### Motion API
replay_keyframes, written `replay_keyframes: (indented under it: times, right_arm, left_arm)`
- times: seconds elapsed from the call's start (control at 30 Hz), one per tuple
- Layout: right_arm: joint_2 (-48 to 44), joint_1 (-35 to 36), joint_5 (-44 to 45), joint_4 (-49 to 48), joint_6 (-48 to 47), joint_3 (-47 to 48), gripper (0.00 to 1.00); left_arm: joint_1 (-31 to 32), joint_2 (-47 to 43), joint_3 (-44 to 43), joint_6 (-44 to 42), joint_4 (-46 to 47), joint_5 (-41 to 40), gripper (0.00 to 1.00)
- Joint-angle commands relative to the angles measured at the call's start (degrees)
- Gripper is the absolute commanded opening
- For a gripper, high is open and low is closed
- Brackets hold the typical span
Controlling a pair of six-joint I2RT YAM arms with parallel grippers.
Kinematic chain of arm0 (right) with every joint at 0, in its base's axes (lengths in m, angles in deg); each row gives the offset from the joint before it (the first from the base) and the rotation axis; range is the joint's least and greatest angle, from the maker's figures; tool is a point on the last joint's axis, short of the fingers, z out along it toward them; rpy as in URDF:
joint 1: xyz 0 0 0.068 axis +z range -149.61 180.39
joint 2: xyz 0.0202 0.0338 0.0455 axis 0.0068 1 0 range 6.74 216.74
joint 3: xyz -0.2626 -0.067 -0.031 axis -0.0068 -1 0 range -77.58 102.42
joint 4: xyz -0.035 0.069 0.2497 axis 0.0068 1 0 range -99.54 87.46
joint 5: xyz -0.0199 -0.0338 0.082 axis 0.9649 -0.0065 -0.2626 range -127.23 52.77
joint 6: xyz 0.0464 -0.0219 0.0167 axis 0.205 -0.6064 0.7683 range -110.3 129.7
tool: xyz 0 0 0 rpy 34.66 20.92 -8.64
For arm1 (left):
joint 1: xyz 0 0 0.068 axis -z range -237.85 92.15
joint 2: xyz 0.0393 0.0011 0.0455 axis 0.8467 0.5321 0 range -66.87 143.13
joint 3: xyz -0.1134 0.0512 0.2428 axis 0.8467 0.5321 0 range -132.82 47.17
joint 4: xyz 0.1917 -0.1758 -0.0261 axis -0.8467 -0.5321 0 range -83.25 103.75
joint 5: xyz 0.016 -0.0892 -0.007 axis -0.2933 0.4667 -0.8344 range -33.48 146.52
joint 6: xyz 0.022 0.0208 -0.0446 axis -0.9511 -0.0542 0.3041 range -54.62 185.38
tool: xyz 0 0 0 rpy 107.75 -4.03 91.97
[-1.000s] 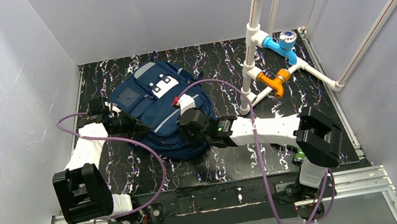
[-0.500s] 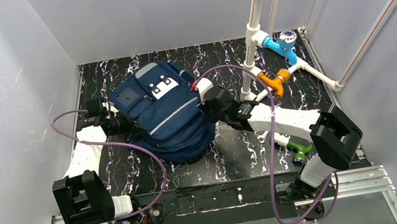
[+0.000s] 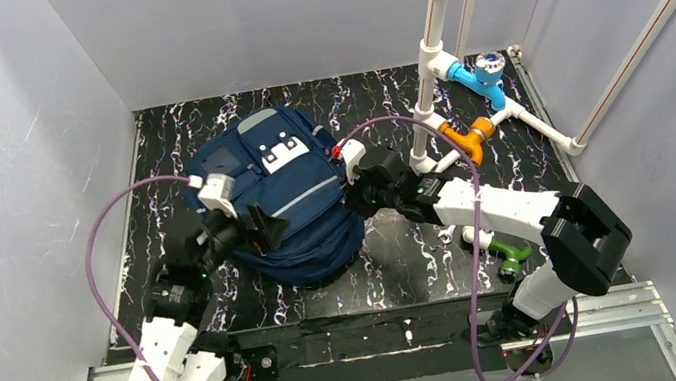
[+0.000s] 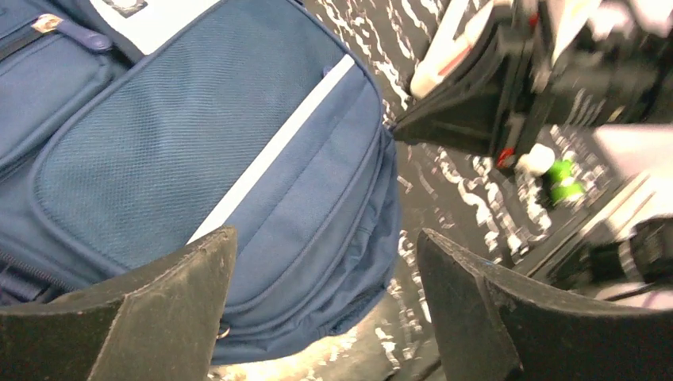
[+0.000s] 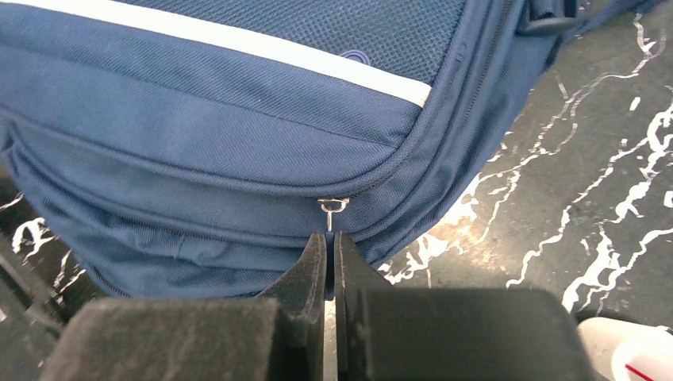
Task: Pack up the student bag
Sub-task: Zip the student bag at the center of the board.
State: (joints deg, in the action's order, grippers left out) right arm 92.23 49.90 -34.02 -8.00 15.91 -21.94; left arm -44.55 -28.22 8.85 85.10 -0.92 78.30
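Observation:
The student bag [image 3: 286, 173], navy blue with grey stripes and a white patch, lies on the black marbled table. My right gripper [image 3: 347, 199] is at the bag's right edge. In the right wrist view it [image 5: 329, 238] is shut on the blue zipper pull, just below the small metal zipper ring [image 5: 333, 206] on the student bag [image 5: 198, 135]. My left gripper [image 3: 269, 229] hovers over the near left part of the bag. In the left wrist view it [image 4: 325, 236] stands wide open with nothing in it, above the student bag's [image 4: 198, 135] front pocket.
A white pipe frame [image 3: 427, 66] with a blue fitting [image 3: 479, 78] and an orange fitting [image 3: 470, 138] stands at the back right. A green fitting [image 3: 510, 256] lies near the right arm. Grey walls close in the table on three sides.
My left gripper let go at the bag's left side, opened and swung over the bag's near part. My right gripper carried the zipper pull from the bag's near side round to its right edge.

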Motion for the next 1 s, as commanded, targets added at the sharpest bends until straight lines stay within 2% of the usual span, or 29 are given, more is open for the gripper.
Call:
replay_keyframes:
  times: [0.0, 0.07, 0.13, 0.2, 0.3, 0.4, 0.53, 0.67, 0.7, 0.8, 0.9, 0.97]
  right_arm:
    - [-4.71, 0.49, -7.8, -2.43, 1.21, -0.91, 0.01]
    - [-5.27, 0.49, -7.53, -2.95, 1.05, -1.92, 0.01]
    - [-5.7, 0.49, -7.34, -2.95, 1.16, -2.33, 0.01]
    - [-6.3, 0.49, -7.78, -2.96, 1.29, -2.5, 0.01]
    - [-6.33, 0.49, -8.06, -3.78, 1.68, -2.69, 0.01]
    - [-6.34, 0.49, -8.45, -3.26, 1.76, -1.85, 0.01]
    - [-6.74, 0.49, -8.3, -3.48, 1.98, -1.91, 0.01]
    - [-6.32, 0.49, -9.04, -3.43, 1.87, -1.75, 0.01]
    - [-6.19, 0.49, -8.88, -3.56, 1.8, -1.86, 0.01]
    - [-5.89, 0.49, -7.12, -2.78, 0.73, -1.72, 0.01]
    - [-5.66, 0.49, -1.69, -0.21, -1.73, -1.47, 0.01]
    - [-5.9, 0.37, 1.86, 1.55, -3.78, -1.45, 0.01]
  left_arm:
    - [9.08, -0.71, 8.6, -18.0, 14.17, -6.92, 0.81]
    - [13.85, 1.49, 8.46, -26.82, 16.51, -10.27, 0.77]
    - [17.13, 4.47, 5.76, -32.15, 16.44, -14.0, 0.73]
    - [21.57, 8.62, 3.3, -38.82, 16.5, -14.75, 0.68]
    - [27.31, 15.11, 1.84, -48.7, 17.26, -18.14, 0.67]
    - [28.61, 19.09, 1.14, -50.31, 18.52, -17.16, 0.61]
    - [29.34, 21.74, 1.86, -49.45, 22.08, -18.66, 0.48]
    - [29.59, 24.0, 3.95, -50.37, 24.33, -21.84, 0.44]
    - [29.65, 24.36, 4.44, -50.81, 24.83, -23.39, 0.4]
    - [29.63, 24.04, 5.17, -51.47, 25.31, -27.66, 0.17]
    - [29.58, 18.81, 7.04, -53.37, 24.63, -30.84, 0.0]
    - [29.59, 14.67, 9.0, -55.09, 22.64, -32.26, 0.0]
